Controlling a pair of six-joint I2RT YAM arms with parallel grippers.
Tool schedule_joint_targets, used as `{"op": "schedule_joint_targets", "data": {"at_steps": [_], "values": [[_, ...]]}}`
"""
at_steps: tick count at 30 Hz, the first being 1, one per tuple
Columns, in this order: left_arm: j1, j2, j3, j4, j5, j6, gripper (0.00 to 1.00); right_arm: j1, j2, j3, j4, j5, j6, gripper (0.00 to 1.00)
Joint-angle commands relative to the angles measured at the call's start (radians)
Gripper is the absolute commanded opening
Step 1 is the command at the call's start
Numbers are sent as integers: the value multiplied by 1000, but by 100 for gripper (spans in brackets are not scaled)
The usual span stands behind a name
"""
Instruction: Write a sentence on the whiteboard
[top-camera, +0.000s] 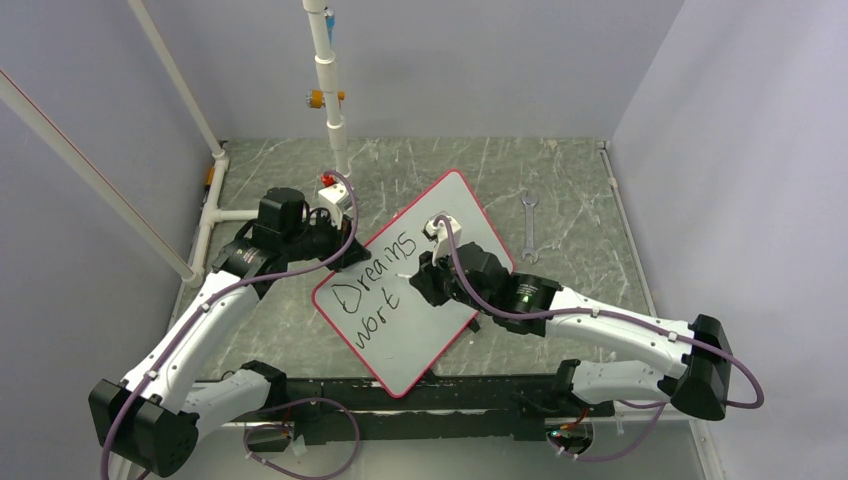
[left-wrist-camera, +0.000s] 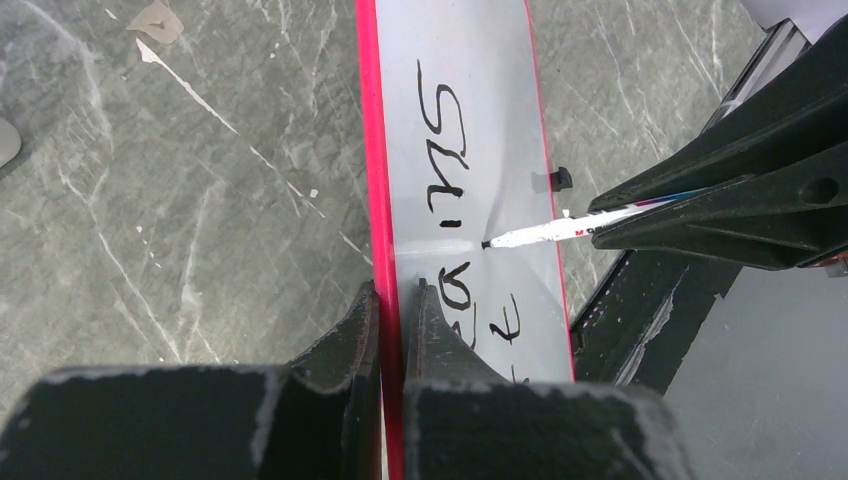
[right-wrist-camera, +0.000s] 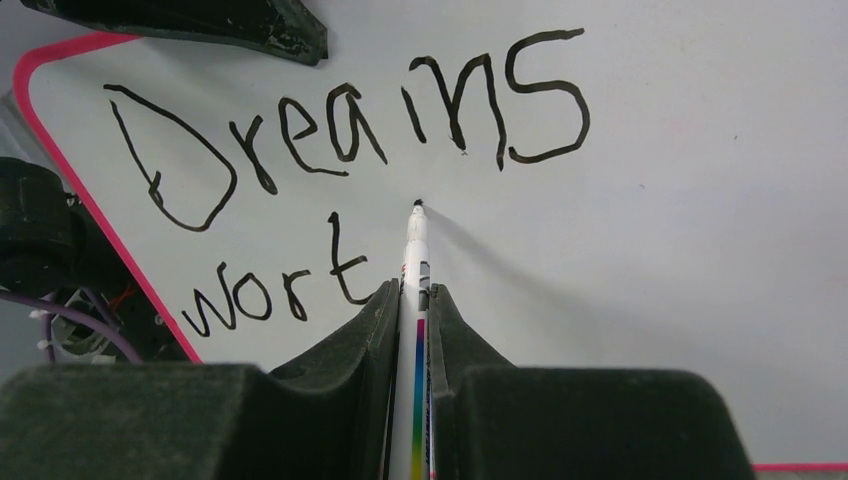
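Lettered whiteboard (right-wrist-camera: 700, 260) beside the marker (right-wrist-camera: 414, 250); wrench (top-camera: 528, 228) near the board's rim.

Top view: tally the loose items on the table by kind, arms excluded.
whiteboard: 1
marker: 1
wrench: 1
Total: 3

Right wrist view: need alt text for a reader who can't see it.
The right gripper clamps a white marker, its tip at the whiteboard beside unfinished black lettering: "Dreams" above "wort". A red rim edges the board's left corner.
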Motion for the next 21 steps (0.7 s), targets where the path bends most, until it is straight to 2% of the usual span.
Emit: {"op": "schedule_joint_targets", "data": {"at_steps": [1,21], "values": [[-14,-17,-6,30,-16,99,0,-2,-14,-26,43,-26,14,0],[-14,-16,-8,29,-22,99,0,-1,-110,-169,3,-52,84,0]]}}
